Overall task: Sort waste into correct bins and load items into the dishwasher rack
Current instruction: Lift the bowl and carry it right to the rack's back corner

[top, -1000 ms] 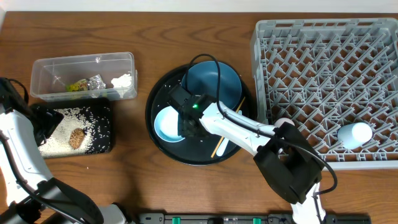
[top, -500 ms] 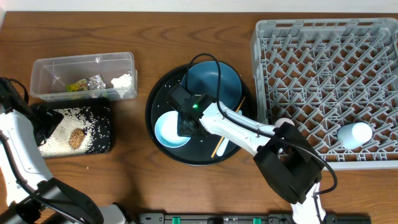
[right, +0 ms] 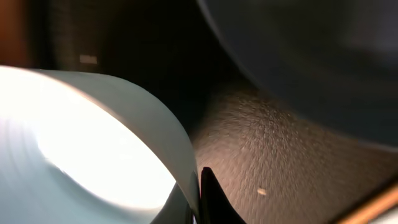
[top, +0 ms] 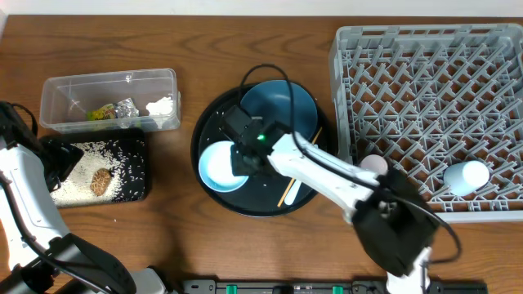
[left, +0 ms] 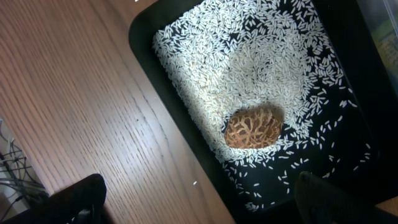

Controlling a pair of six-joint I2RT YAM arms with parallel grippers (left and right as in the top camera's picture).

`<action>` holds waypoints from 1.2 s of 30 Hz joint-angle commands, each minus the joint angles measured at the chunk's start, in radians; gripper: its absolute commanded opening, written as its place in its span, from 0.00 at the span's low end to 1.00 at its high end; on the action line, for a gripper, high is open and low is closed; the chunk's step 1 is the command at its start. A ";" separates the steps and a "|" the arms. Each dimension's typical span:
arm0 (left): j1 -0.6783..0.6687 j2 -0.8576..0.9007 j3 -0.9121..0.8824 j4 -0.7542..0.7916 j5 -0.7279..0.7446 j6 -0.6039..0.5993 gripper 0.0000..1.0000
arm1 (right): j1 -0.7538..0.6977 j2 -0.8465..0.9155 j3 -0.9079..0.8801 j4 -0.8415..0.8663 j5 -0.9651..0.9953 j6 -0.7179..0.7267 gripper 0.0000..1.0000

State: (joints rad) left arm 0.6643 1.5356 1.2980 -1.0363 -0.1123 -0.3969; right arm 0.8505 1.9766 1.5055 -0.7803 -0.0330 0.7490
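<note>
Pinching the light-blue bowl [top: 217, 167] with the right hand [top: 243, 161], jaws closed thin on the rim at the edge facing the middle of the big round black tray [top: 214, 198]. Showing two dark fingers [right: 214, 202] tight against the pale wall in the wrist view. Lying left of centre in that tray, just beside the dark-blue plate [top: 282, 110] and apart from the wooden chopstick [top: 288, 193]; impossible to tell whether resting or raised a little.

Looking rigid and smooth, so probably behaving as a stiff, slippery, fairly light shell with no give. Hanging from one edge, likely wanting to swing down toward its far side. Worth biting deep over the rim, not at the very lip, and carrying it level. Possibly chipping if knocked against the plate or the pegs of the dishwasher rack [top: 425, 73], well apart to the right. Also needing to clear the tray's raised edge.

Hovering with the left hand [left: 199, 190] spread wide and holding nothing, above the shallow black tray [left: 348, 93] with white rice grains [left: 249, 68] and the brown food scrap [left: 253, 127].
</note>
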 commanded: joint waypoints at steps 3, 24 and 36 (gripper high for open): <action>0.003 -0.006 0.000 -0.003 -0.020 -0.006 0.98 | -0.020 -0.209 0.040 -0.006 0.007 -0.105 0.01; 0.003 -0.006 0.000 -0.003 -0.020 -0.006 0.98 | -0.983 -0.594 0.203 -0.533 0.082 -0.541 0.01; 0.003 -0.006 0.000 -0.003 -0.020 -0.006 0.98 | -1.315 -0.383 0.338 -0.447 0.454 -0.503 0.01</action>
State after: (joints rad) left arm 0.6643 1.5356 1.2980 -1.0363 -0.1127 -0.3969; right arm -0.4683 1.5406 1.8256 -1.2453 0.2527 0.2573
